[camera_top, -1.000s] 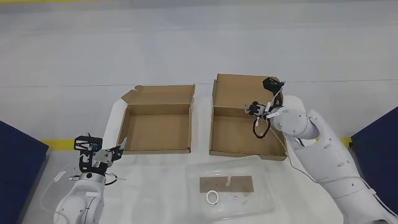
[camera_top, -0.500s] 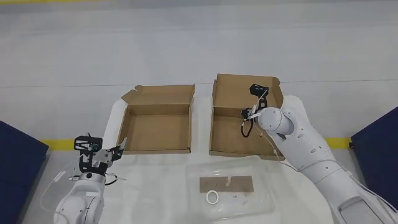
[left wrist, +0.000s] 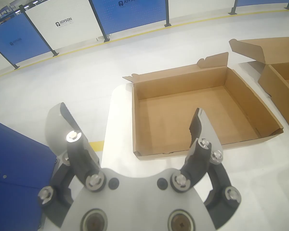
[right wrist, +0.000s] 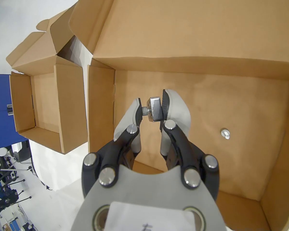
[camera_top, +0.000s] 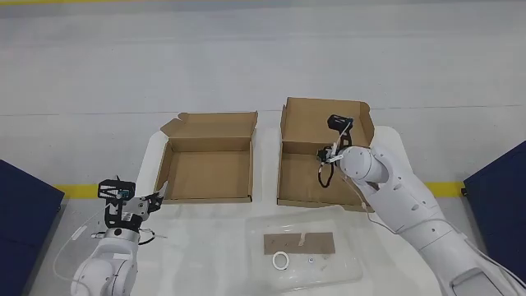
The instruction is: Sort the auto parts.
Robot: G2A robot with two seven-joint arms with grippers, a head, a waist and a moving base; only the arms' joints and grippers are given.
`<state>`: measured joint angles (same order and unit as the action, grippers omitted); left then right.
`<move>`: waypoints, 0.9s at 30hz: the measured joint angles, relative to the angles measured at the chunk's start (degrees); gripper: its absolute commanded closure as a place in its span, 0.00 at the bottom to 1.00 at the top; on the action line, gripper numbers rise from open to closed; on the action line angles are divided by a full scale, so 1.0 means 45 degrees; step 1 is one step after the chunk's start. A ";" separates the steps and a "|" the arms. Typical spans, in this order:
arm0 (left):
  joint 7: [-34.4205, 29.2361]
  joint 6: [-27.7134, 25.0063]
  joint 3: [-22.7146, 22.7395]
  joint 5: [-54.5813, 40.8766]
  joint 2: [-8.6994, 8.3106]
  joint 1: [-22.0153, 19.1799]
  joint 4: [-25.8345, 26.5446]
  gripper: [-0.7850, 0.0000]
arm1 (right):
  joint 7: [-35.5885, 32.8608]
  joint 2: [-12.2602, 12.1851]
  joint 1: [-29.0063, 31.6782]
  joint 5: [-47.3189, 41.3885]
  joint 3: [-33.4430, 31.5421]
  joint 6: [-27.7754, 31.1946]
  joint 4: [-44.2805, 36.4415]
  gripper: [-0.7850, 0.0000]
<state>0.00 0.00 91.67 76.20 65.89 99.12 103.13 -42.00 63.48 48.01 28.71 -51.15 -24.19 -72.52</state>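
Observation:
My right gripper (right wrist: 151, 109) hangs over the right cardboard box (camera_top: 302, 185) (right wrist: 231, 92), shut on a small metal stud with a square head (right wrist: 154, 109). A similar metal stud (right wrist: 225, 132) lies on that box's floor. In the top view the right gripper (camera_top: 325, 158) is above the box's middle. The left cardboard box (camera_top: 205, 173) (left wrist: 195, 111) holds nothing. My left gripper (left wrist: 130, 123) (camera_top: 156, 193) stands open with nothing in it at the table's near left, short of the left box. A clear plastic bin near the front holds a cardboard strip, a white ring (camera_top: 280, 261) and small parts.
The two boxes sit side by side on the white table (camera_top: 205, 230), lids folded back. Blue panels (camera_top: 16, 214) flank the table on both sides. Bare table lies between the boxes and the clear plastic bin.
The right arm has lowered the stud above the right box's middle. The left arm has stayed still.

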 measured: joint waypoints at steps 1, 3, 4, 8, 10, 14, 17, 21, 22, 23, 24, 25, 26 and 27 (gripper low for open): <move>0.0000 0.0000 0.0000 0.0000 0.0000 0.0000 0.0000 0.00 | -0.0177 -0.0038 0.0091 0.0170 -0.0041 -0.0130 -0.0212 1.00; 0.0000 0.0000 0.0000 0.0000 0.0000 0.0000 0.0000 0.00 | -0.0690 -0.0130 0.0290 0.0618 -0.0116 -0.0483 -0.0665 1.00; 0.0000 0.0000 0.0000 0.0000 0.0000 0.0000 0.0000 0.00 | -0.0941 -0.0167 0.0355 0.0840 -0.0133 -0.0649 -0.0838 1.00; 0.0000 0.0000 0.0000 0.0000 0.0000 0.0000 0.0000 0.00 | -0.1956 -0.0273 0.0563 0.1675 -0.0109 -0.1204 -0.1319 1.00; 0.0000 0.0000 0.0000 0.0000 0.0000 0.0000 0.0000 0.00 | -0.2147 -0.0277 0.0632 0.1851 -0.0109 -0.1292 -0.1310 1.00; 0.0000 0.0000 0.0000 0.0000 0.0000 0.0000 0.0000 0.00 | -0.2234 -0.0189 0.0587 0.2056 0.0045 -0.1414 -0.0884 1.00; 0.0000 0.0000 0.0000 0.0000 0.0000 0.0000 0.0000 0.00 | -0.2253 -0.0068 0.0417 0.2238 0.0266 -0.1586 -0.0432 1.00; 0.0000 0.0000 0.0000 0.0000 0.0000 0.0000 0.0000 0.00 | -0.2269 0.0125 0.0194 0.2177 0.0507 -0.1694 0.0195 1.00; 0.0000 0.0000 0.0000 0.0000 0.0000 0.0000 0.0000 0.00 | -0.2294 0.0162 0.0149 0.2146 0.0547 -0.1676 0.0324 1.00; 0.0000 0.0000 0.0000 0.0000 0.0000 0.0000 0.0000 0.00 | -0.2323 0.0198 0.0104 0.2120 0.0582 -0.1657 0.0447 1.00; 0.0000 0.0000 0.0000 0.0000 0.0000 0.0000 0.0000 0.00 | -0.2371 0.0241 0.0043 0.2095 0.0627 -0.1629 0.0605 1.00; 0.0000 0.0000 0.0000 0.0000 0.0000 0.0000 0.0000 0.00 | -0.2404 0.0274 -0.0002 0.2086 0.0661 -0.1602 0.0715 1.00; 0.0000 0.0000 0.0000 0.0000 0.0000 0.0000 0.0000 0.00 | -0.2419 0.0305 -0.0044 0.2080 0.0691 -0.1577 0.0818 1.00; 0.0000 0.0000 0.0000 0.0000 0.0000 0.0000 0.0000 0.00 | -0.2422 0.0346 -0.0096 0.2086 0.0733 -0.1555 0.0955 1.00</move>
<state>0.00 0.00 91.67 76.20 65.89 99.12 103.13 -52.90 65.03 47.58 38.10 -47.86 -31.19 -68.22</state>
